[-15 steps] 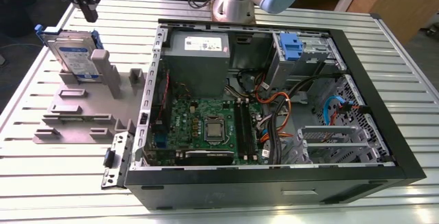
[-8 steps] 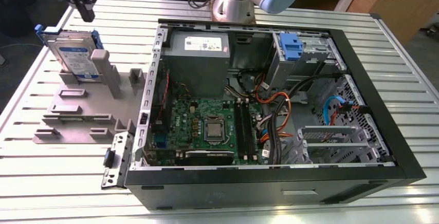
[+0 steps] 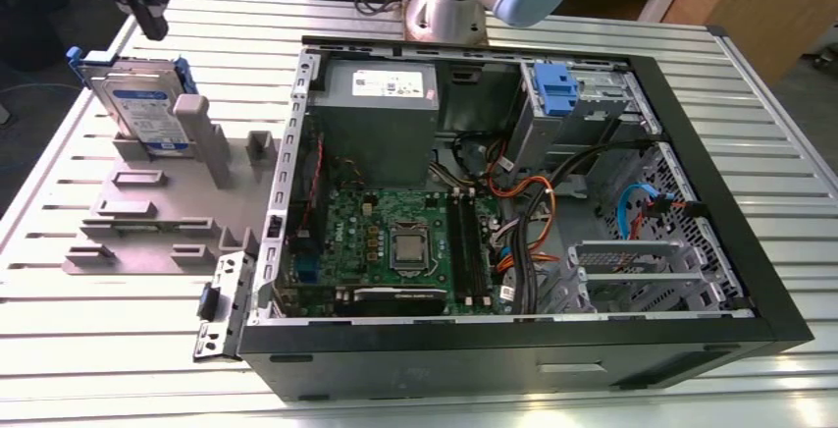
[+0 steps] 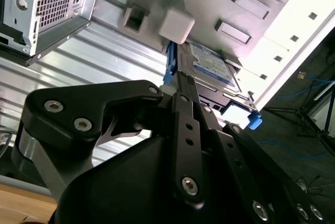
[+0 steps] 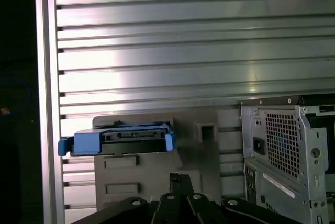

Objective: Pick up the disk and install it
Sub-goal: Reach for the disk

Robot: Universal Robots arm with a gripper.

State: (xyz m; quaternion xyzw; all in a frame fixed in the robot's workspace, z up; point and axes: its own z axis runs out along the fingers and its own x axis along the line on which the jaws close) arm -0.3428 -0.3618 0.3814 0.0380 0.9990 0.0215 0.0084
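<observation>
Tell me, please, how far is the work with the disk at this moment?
Done: nothing yet. The disk stands on its edge in the grey holder, outside the open computer case. In hand: the gripper hovers just above the disk, apart from it. Left: both the pickup and the install.

A robotics lab: opened computer case [image 3: 458, 359] on a slatted aluminium bench [image 3: 118, 349].

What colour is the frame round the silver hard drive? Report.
Blue plastic frame, clearest in the first wrist view.
</observation>
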